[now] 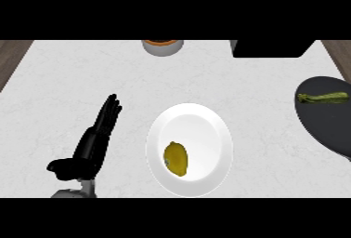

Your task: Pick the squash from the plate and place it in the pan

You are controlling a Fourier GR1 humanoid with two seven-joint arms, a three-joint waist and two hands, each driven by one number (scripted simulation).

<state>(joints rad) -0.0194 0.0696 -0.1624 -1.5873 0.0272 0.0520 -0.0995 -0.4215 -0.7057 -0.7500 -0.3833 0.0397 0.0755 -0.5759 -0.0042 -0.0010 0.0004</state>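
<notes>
A yellow squash (176, 159), smooth and oval like a lemon, lies on the white plate (198, 125), in the plate's lower left part. The plate is round and glossy, and nothing else lies on it. It sits just to the right of the left hand (96, 139), apart from it.

The left hand is black, fingers straight and held together, pointing away up the counter, thumb sticking out to the left near the wrist; it holds nothing. The grey forearm (74, 193) barely shows beneath it. The right hand is out of view.

Far to the right of the hand, past the plate, a dark round pan (329, 130) is cut off by the view's edge. A long, bumpy green vegetable (322, 98) lies in its upper part.

Ahead of the hand, at the far edge, stands a grey round container (162, 46) with an orange rim, and further right a black block (273, 48). The counter (68, 74) is white and faintly marbled, with brown wood at both far corners.
</notes>
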